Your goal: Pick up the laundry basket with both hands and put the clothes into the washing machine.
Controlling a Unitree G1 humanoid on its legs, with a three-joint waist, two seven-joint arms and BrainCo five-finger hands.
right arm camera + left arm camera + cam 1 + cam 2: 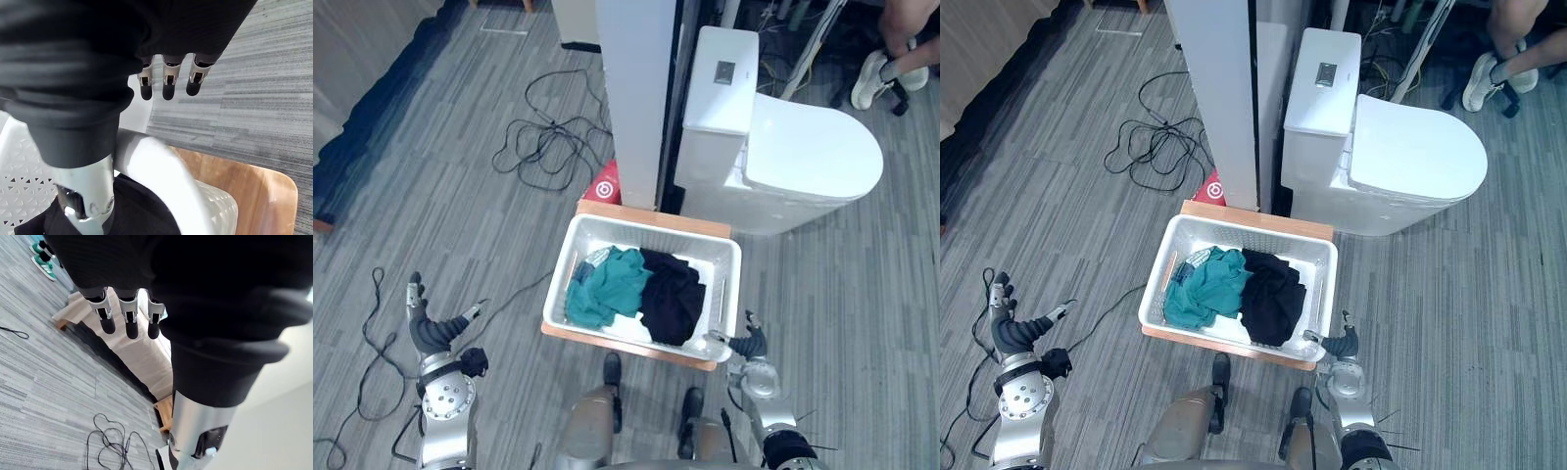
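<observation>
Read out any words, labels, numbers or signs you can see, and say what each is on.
No legible words or numbers.
Red sign behind the laundry basket: a white round mark, too small to read.
Grey plate on the toilet tank: too small to tell.

The floor (411,215) is open on both sides of the basket (651,233). A white post (636,98) and a white toilet (813,157) block the far side.
</observation>
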